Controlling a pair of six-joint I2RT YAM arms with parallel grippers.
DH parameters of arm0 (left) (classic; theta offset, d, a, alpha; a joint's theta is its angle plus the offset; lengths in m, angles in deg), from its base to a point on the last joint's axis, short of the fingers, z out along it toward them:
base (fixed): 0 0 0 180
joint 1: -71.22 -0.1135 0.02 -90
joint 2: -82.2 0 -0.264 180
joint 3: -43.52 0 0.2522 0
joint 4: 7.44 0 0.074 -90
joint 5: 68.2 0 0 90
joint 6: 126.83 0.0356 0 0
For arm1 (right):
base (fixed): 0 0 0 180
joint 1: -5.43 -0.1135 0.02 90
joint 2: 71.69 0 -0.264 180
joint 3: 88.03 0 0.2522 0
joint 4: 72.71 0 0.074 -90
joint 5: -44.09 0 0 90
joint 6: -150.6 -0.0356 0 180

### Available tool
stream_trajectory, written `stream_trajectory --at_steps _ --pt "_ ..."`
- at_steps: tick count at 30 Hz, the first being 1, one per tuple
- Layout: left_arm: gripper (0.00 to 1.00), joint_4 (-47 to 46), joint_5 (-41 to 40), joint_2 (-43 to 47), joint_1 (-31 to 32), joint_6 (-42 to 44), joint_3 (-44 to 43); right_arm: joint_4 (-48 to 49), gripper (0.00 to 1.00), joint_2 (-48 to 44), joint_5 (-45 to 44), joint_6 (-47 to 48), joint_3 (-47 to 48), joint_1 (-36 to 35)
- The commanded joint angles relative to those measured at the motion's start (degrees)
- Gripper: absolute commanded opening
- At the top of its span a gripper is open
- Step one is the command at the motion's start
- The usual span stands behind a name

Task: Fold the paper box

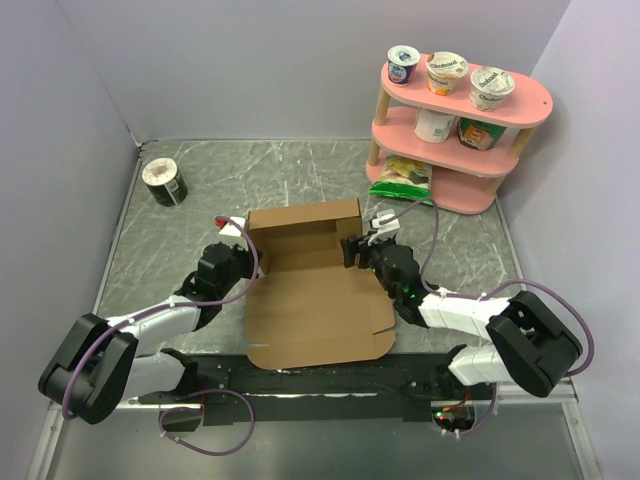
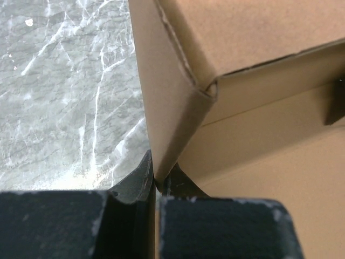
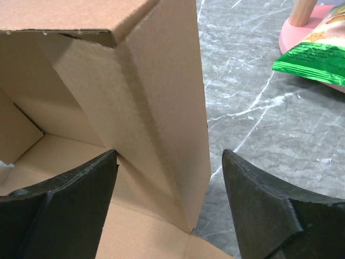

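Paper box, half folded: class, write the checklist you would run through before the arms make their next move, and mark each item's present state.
1. Left tool grips the paper box's left wall: ok, fingers closed on the cardboard.
2. Right tool grips the right wall: not ok, jaws open, one finger on each side.
3. Back wall standing: ok.
4. Front panel lying flat on the table: ok.
5. Green snack bag apart from the box: ok.
6. Left corner fold locked in place: cannot tell.
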Motion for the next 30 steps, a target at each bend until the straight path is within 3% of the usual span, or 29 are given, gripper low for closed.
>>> stream_trajectory --at_steps 1,5,9,18,26,30 --pt "0.01 -3.99 8.67 0.68 1.26 1.63 -1.1 4.61 0.79 1.54 -2.47 2.09 1.01 1.72" --pt "0.01 -3.9 8.58 0.77 1.43 1.63 -1.19 4.18 0.65 2.86 -2.73 1.91 2.5 1.8" --pt "0.01 -3.9 7.71 0.86 1.78 1.19 -1.28 4.44 0.44 3.83 -3.34 0.78 3.21 1.72" --pt "0.01 -3.73 6.39 1.03 2.57 0.75 -1.46 2.96 0.22 4.01 -8.08 -2.21 3.56 1.72" --pt "0.01 -3.9 7.35 0.6 3.45 1.01 -1.81 2.33 0.24 4.89 -11.6 -3.71 4.44 1.54" --pt "0.01 -3.9 7.35 0.42 3.8 1.19 -1.89 3.73 0.47 4.89 -11.78 -3.45 4.44 1.45"
